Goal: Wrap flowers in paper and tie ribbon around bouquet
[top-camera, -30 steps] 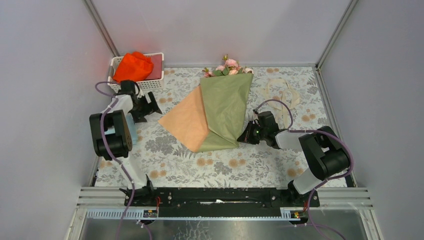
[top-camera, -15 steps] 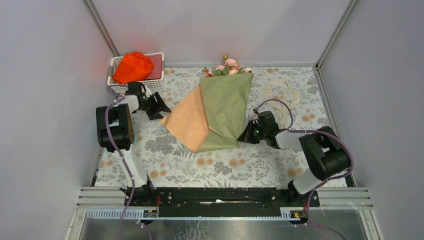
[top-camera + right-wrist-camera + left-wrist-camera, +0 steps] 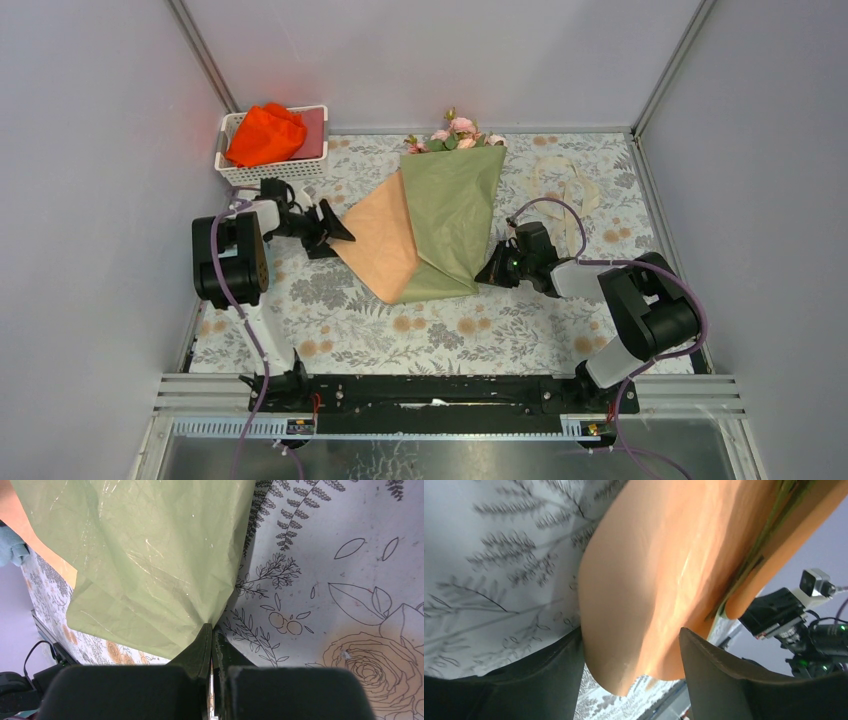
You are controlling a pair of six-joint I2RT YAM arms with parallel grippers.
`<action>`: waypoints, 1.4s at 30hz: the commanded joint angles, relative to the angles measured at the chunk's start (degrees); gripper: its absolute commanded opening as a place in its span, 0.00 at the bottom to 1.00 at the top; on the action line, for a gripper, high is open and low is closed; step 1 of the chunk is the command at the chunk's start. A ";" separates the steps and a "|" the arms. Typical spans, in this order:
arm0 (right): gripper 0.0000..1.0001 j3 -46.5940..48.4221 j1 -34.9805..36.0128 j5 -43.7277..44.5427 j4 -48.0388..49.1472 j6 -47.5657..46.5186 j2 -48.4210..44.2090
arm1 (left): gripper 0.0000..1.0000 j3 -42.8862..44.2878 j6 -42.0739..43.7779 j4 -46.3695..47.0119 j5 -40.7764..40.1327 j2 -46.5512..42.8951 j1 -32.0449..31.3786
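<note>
The paper (image 3: 440, 215) lies mid-table, its olive-green side folded over and a peach flap (image 3: 378, 240) spread to the left. Pink flowers (image 3: 455, 133) poke out of its far end. My left gripper (image 3: 338, 236) is open at the flap's left corner. In the left wrist view the peach paper (image 3: 659, 570) curves between the two dark fingers (image 3: 549, 680), apart from both. My right gripper (image 3: 490, 272) is shut on the green paper's right edge (image 3: 150, 555), with its jaws pinched together at the fold. The cream ribbon (image 3: 565, 185) lies loose at the back right.
A white basket (image 3: 232, 172) holding an orange-red cloth (image 3: 265, 135) stands at the back left, just behind my left arm. A bit of light blue cloth (image 3: 10, 550) shows in the right wrist view. Grey walls close in three sides.
My left gripper has swung right from beside the basket to the paper's peach corner, and its jaws have narrowed a little. The right arm and paper have stayed put.
</note>
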 commanded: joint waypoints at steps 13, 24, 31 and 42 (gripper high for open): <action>0.00 0.46 -0.22 3.89 -4.18 -3.06 1.44 | 0.51 0.12 -1.16 1.63 2.69 1.00 -5.25; 0.00 1.84 -0.22 4.18 -5.85 -5.10 2.87 | 0.00 6.66 -0.51 4.24 1.14 -7.16 -9.01; 0.00 3.89 0.41 5.49 -8.40 -7.43 4.23 | 0.00 18.00 2.39 1.35 -1.67 -5.80 -22.41; 0.00 7.36 3.01 8.91 -11.46 -10.28 7.95 | 0.00 41.38 0.83 -2.57 -7.49 8.40 -36.36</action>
